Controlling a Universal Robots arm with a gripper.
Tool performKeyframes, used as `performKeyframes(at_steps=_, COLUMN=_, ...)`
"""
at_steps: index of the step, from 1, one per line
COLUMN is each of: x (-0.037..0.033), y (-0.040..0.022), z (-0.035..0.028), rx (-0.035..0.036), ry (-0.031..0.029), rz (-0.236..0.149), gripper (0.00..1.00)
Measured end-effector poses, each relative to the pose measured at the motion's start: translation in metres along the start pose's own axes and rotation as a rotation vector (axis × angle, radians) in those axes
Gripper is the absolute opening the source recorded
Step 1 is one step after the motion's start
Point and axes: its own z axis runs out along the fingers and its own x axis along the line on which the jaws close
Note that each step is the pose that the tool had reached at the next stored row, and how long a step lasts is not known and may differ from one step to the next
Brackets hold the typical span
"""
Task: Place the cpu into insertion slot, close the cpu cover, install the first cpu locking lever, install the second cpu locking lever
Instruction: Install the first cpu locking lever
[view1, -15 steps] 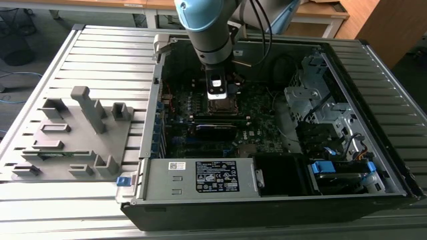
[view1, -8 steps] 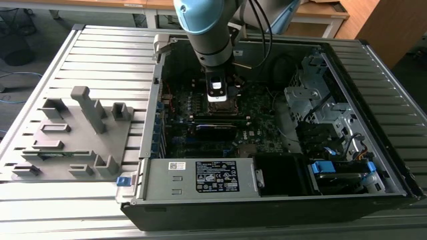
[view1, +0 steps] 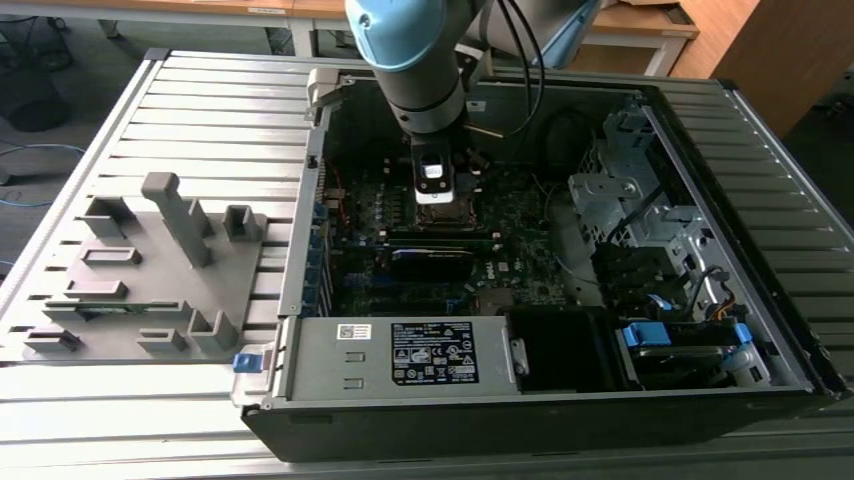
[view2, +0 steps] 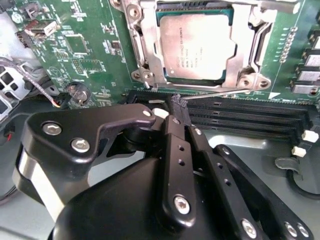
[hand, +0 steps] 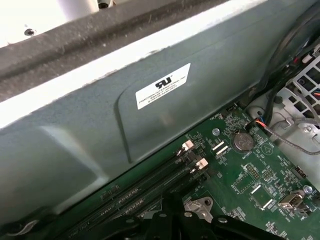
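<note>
The cpu (view2: 197, 45), a silver-grey square, lies in the insertion slot (view2: 136, 50) on the green motherboard. The cpu cover (view2: 243, 37), a silvery frame, lies flat over the chip's edges. A thin metal locking lever (view2: 220, 93) runs along the socket's side nearest the memory slots. My gripper (view2: 178, 102) is shut, and its black fingertips meet at that lever's free end. In the exterior view my gripper (view1: 434, 192) hangs inside the open computer case, just above the insertion slot (view1: 450, 215).
Long black memory slots (view2: 250, 114) run right beside the lever. The case wall (hand: 100, 125) with a white label stands close behind. A drive cage (view1: 627, 200) and cables fill the exterior view's right; a grey fixture tray (view1: 147, 270) lies left of the case.
</note>
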Motion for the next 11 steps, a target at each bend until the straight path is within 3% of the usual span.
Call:
performKeyframes(at_steps=2, x=0.0002, y=-0.0001, z=-0.0001, rx=-0.0053, ry=-0.0026, rz=-0.001, gripper=0.11)
performKeyframes(at_steps=7, x=0.0004, y=-0.0005, z=0.0003, rx=-0.0212, ry=-0.0206, rz=-0.009, gripper=0.11)
performKeyframes(at_steps=11, x=0.0005, y=-0.0006, z=0.0003, rx=-0.0227, ry=-0.0224, rz=-0.010, gripper=0.11)
